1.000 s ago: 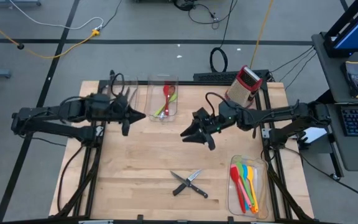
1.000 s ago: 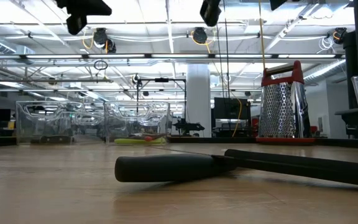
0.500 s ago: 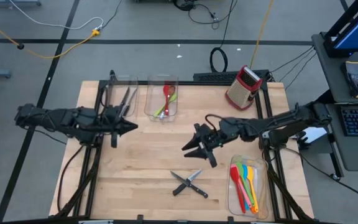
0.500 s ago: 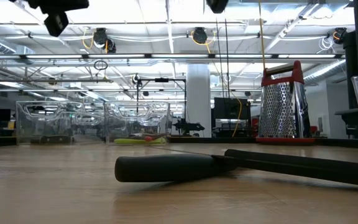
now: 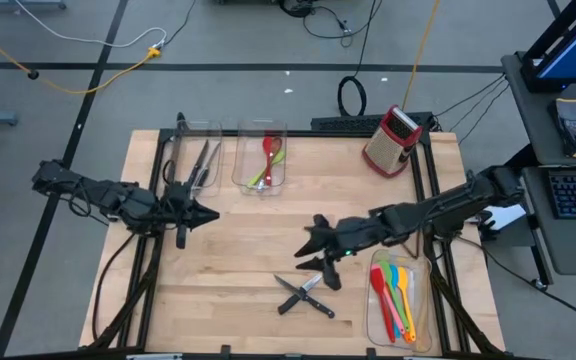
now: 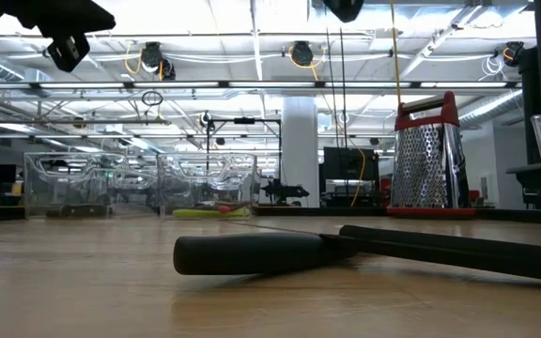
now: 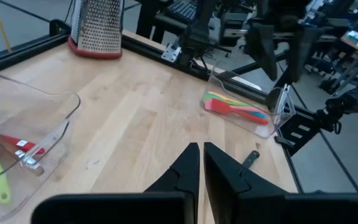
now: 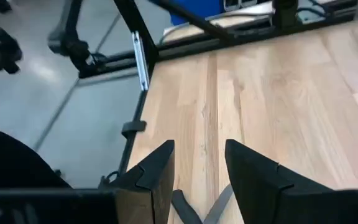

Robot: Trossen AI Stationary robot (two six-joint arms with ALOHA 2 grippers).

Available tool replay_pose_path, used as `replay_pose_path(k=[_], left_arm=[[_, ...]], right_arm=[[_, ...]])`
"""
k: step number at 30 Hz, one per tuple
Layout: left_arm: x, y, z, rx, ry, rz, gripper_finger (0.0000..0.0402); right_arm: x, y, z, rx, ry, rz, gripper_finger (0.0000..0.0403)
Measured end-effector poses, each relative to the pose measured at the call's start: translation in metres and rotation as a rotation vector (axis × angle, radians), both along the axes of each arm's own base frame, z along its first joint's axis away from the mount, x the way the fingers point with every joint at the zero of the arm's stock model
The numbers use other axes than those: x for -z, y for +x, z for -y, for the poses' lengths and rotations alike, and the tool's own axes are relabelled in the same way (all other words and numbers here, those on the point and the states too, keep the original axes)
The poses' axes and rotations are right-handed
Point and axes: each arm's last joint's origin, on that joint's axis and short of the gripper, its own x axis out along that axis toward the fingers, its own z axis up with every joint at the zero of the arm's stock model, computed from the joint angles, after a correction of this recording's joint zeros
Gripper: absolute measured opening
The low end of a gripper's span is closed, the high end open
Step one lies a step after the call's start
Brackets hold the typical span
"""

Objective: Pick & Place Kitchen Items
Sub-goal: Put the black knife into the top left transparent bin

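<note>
So the two black-handled knives (image 5: pixel 304 294) lie crossed near the front middle of the wooden bench (image 5: pixel 238 260), nothing touching them or in the way. Just to their right there's a clear bin (image 5: pixel 400 299) holding the colourful spatulas (image 5: pixel 392 298). At the back edge sit two more clear bins: one (image 5: pixel 262 157) with a red and a green utensil (image 5: pixel 267 160), one (image 5: pixel 197 155) with dark steel tools I can't make out. The red box grater (image 5: pixel 392 141) stands at the back right corner.

Bench is light wood on a black frame, grey floor with cables around it, a big open lab behind.

The right end effector (image 5: pixel 320 262) hovers high above the bench, behind the knives, fingers (image 8: pixel 253 174) spread apart, empty. The left end effector (image 5: pixel 200 213) is well off at the left edge, fingers (image 7: pixel 188 167) pressed together on nothing.
</note>
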Motion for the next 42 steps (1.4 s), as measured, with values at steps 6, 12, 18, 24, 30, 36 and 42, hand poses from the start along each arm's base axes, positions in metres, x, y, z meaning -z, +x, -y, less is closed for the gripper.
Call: replay_pose_path(k=[6,12,18,24,30,36,42], left_arm=[[0.007,-0.001,0.006,-0.010,0.008,-0.012,0.0024],[0.007,-0.004,0.011,0.002,0.010,-0.007,0.0024],[0.006,-0.004,0.015,0.032,0.002,0.008,0.0024],[0.005,-0.004,0.016,0.033,0.000,0.017,0.0024],[0.004,-0.004,0.016,0.033,-0.004,0.031,0.0024],[0.003,-0.004,0.016,0.031,-0.006,0.031,0.0024],[0.004,-0.004,0.016,0.030,-0.004,0.031,0.0024]], right_arm=[[0.023,0.020,-0.019,-0.097,-0.044,-0.276,0.0134],[0.034,0.028,-0.025,-0.142,0.021,-0.408,0.0134],[0.058,0.028,-0.033,-0.158,0.020,-0.542,0.0146],[0.076,0.027,-0.048,-0.189,-0.011,-0.607,0.0196],[0.089,0.026,-0.061,-0.209,-0.026,-0.644,0.0242],[0.108,0.030,-0.066,-0.195,-0.030,-0.695,0.0258],[0.132,0.039,-0.070,-0.140,0.009,-0.736,0.0259]])
